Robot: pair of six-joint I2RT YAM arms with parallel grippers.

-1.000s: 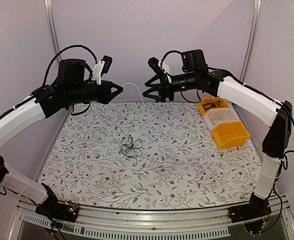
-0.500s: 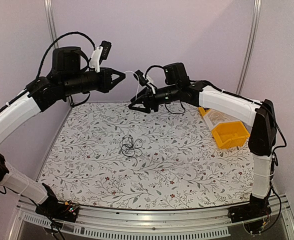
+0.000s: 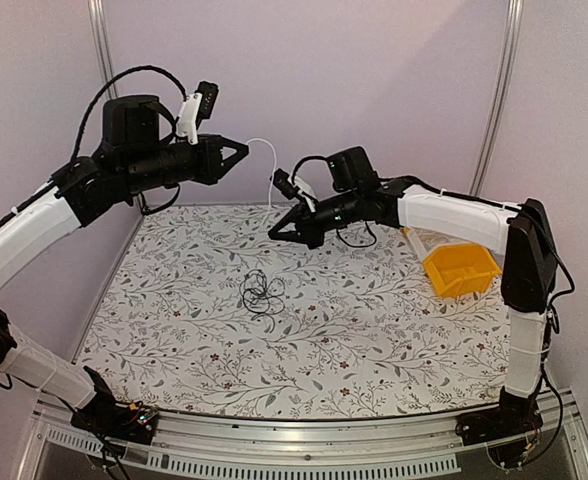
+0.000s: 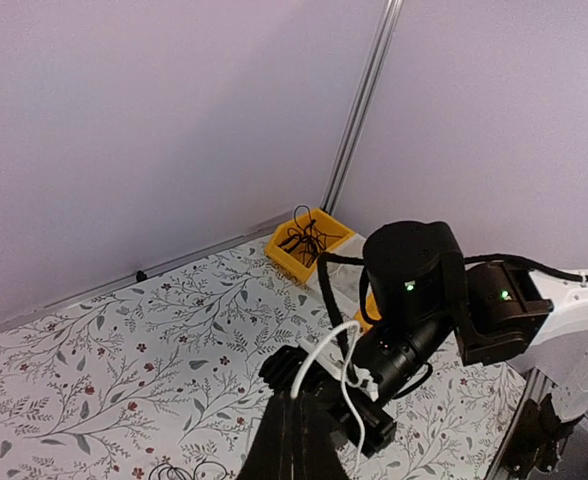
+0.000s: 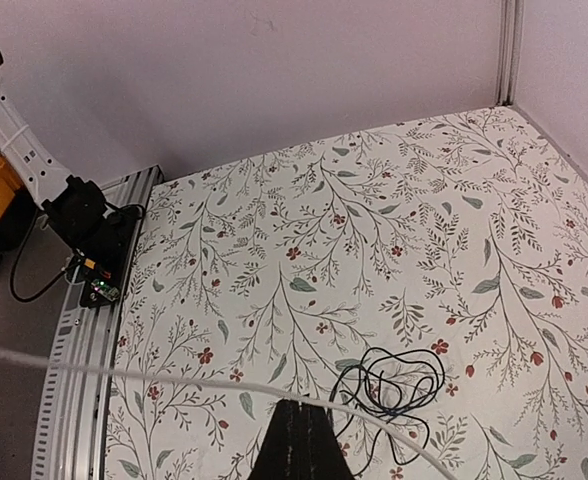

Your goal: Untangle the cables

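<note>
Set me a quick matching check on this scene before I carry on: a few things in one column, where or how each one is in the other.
Things:
1. black cables
2. white cable
3. yellow bin
4. right gripper

States:
A. shut, above the far part of the mat
B. at the mat's right edge
C. loose bunch lying mid-mat, nothing holding it
D. raised in the air, one end pinched in the left gripper

Pairs: 1-C, 2-D, 3-B, 4-A
</note>
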